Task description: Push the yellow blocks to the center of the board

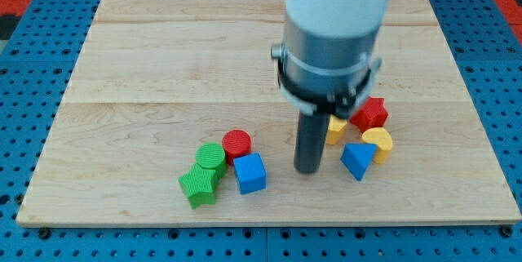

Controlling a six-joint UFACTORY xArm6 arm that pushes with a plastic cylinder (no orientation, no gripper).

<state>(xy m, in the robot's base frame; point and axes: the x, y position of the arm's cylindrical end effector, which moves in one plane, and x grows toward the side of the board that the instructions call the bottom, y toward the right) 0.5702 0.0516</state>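
Our tip (307,169) sits on the pale wooden board (163,91), blue pegboard (33,131) around; yellow blocks (378,141) at 2 o'clock. No jaws, rod only.

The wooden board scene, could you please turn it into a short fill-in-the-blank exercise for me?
1. My tip rests on the board between the blue cube and the blue ____ block.
2. The red cylinder sits beside the ____ cylinder.
3. The red star block lies toward the view's ____ side.

Missing words: triangular; green; right
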